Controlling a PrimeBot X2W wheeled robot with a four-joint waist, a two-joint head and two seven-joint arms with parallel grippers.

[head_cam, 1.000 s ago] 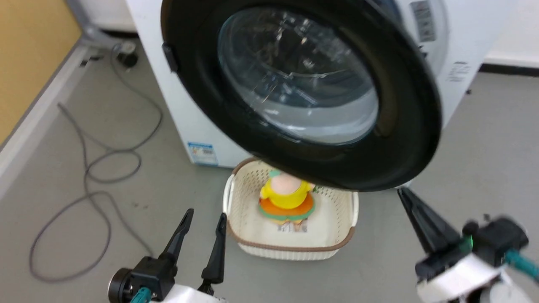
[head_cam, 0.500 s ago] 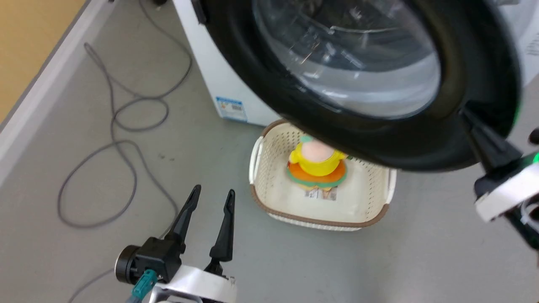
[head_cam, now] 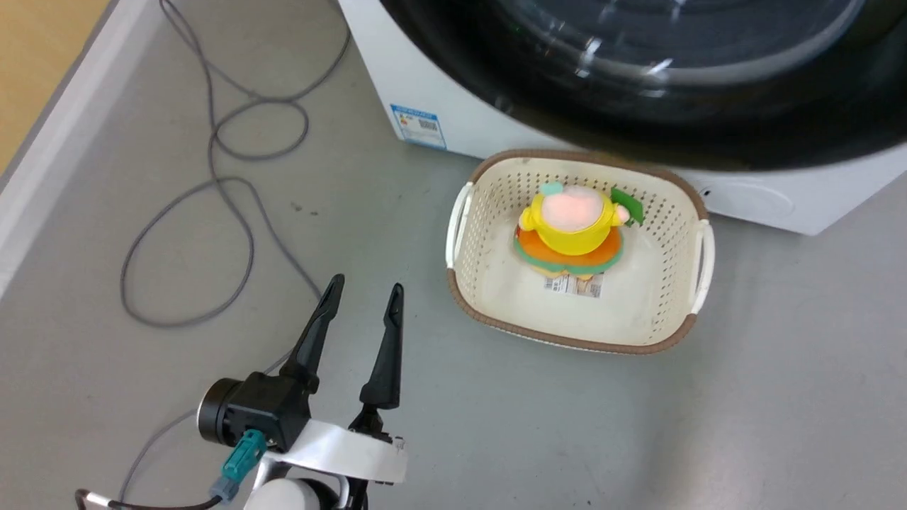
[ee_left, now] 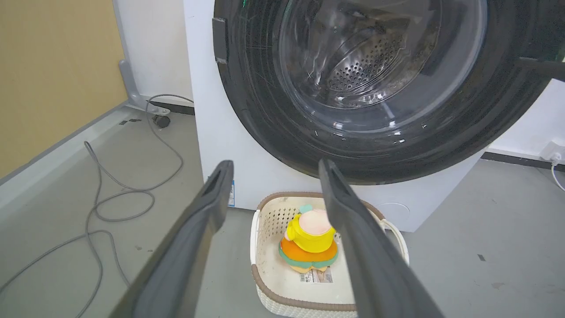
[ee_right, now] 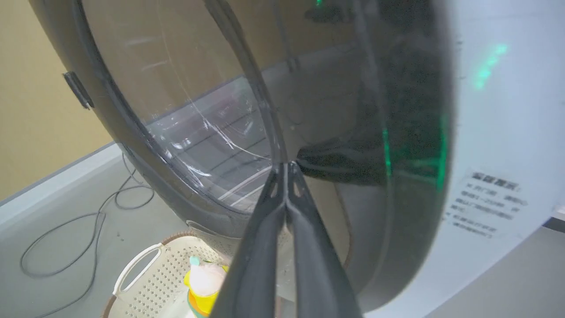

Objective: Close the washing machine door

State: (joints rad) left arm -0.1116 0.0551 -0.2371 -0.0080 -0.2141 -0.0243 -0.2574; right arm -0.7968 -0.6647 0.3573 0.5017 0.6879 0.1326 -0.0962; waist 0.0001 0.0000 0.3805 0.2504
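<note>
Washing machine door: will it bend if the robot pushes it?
Probably not: the washing machine door has a thick black rim, so it looks stiff. Its shiny glass seems slippery, so the right gripper, tips shut, might slide.

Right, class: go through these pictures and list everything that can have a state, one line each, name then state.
washing machine door: partly open, standing out from the machine front; not latched
left gripper: open, empty, above the floor
right gripper: shut, tips at the door glass
basket: upright on the floor, holding a toy
plush toy: lying in the basket
cable: slack, looped on the floor
</note>
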